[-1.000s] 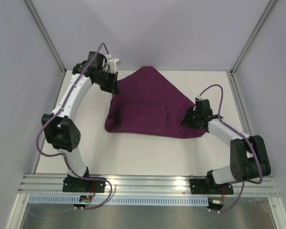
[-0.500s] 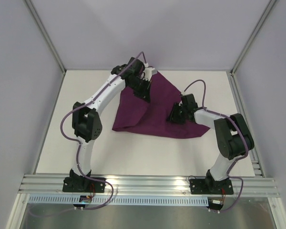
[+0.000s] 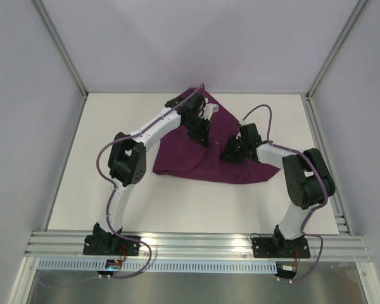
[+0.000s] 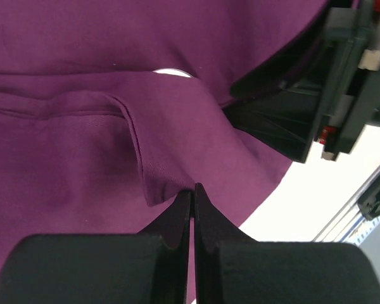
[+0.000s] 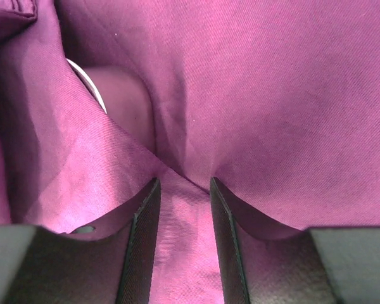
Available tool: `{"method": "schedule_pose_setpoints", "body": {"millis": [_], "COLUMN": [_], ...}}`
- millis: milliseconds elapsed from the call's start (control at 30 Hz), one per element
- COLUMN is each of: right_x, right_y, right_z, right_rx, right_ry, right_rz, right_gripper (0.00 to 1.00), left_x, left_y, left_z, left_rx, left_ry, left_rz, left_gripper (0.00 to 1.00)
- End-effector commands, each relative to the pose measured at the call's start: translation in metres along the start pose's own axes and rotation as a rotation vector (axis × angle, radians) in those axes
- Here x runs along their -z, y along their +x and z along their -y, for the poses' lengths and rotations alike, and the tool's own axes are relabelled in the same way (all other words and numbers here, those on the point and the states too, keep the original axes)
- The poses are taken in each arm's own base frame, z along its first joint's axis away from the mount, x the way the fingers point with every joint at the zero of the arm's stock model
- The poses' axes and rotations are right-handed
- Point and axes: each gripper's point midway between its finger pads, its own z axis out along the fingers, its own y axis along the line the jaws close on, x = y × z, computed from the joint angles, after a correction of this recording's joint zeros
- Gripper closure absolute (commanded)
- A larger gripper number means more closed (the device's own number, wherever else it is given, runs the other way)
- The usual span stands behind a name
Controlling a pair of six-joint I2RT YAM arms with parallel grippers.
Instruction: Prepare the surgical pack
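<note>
Left gripper (image 4: 191, 190) farther across folded cloth (image 3: 196, 166)

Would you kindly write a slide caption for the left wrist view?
Left end effector shut on a hemmed fold of the purple cloth, the right arm close alongside.

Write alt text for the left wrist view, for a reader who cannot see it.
The left gripper is shut on a raised, hemmed fold of the dark-purple cloth, which fills most of the frame. The black end of the right arm sits over the cloth at upper right, with the white table showing at lower right.
</note>
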Motion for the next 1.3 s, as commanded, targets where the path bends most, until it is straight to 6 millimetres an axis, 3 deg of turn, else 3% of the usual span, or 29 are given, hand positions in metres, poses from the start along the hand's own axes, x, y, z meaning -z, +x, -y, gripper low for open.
{"method": "schedule_pose_setpoints", "body": {"millis": [0,100,133,233,433,500,633,733,767,800,867,900,933,967,1167,1267], "right_x": [0.007,0.012,0.016,0.028,0.061,0.077,0.093,0.086,0.083,0.08,0.07,0.065,0.057,0.051,0.015,0.005], "right_y": [-0.021,-0.025,-0.027,-0.035,-0.053,-0.059,-0.069,-0.073,-0.073,-0.076,-0.083,-0.084,-0.089,-0.087,-0.062,-0.053], "right_z": [-0.012,-0.013,-0.017,-0.017,-0.011,-0.015,-0.027,-0.051,-0.057,-0.062,-0.069,-0.069,-0.069,-0.069,-0.072,-0.071], "right_rx": [0.043,0.044,0.049,0.065,0.101,0.109,0.129,0.153,0.152,0.154,0.15,0.146,0.141,0.137,0.141,0.143], "right_ry": [-0.006,0.001,-0.004,0.019,0.105,0.107,0.079,-0.024,-0.051,-0.075,-0.098,-0.095,-0.088,-0.086,-0.101,-0.094], "right_rz": [0.06,0.068,0.08,0.113,0.208,0.248,0.29,0.257,0.246,0.243,0.23,0.218,0.206,0.188,0.075,0.049], "right_gripper": [0.59,0.54,0.52,0.48,0.45,0.45,0.44,0.36,0.35,0.34,0.32,0.32,0.32,0.33,0.37,0.49], "left_x": [-0.014,-0.017,-0.017,-0.008,0.043,0.072,0.123,0.152,0.156,0.161,0.163,0.159,0.156,0.145,0.109,0.098], "left_y": [-0.011,-0.009,-0.008,-0.007,-0.023,-0.036,-0.036,-0.021,-0.014,0.006,0.027,0.05,0.057,0.081,0.123,0.133], "left_z": [-0.004,-0.007,-0.008,0.0,0.018,0.032,0.046,0.022,0.007,-0.019,-0.048,-0.068,-0.079,-0.094,-0.112,-0.129], "left_rx": [0.024,0.023,0.012,-0.012,-0.081,-0.129,-0.222,-0.252,-0.236,-0.184,-0.122,-0.073,-0.077,-0.056,-0.05,-0.045], "left_ry": [0.008,0.005,0.003,0.022,-0.003,-0.002,-0.047,-0.152,-0.2,-0.239,-0.284,-0.304,-0.324,-0.353,-0.33,-0.378], "left_rz": [0.039,0.027,0.025,0.023,0.094,0.146,0.203,0.226,0.22,0.192,0.154,0.107,0.098,0.038,-0.058,-0.088], "left_gripper": [1.0,0.91,0.76,0.44,0.36,0.3,0.2,0.21,0.23,0.25,0.37,0.41,0.47,0.48,0.47,0.54]}}
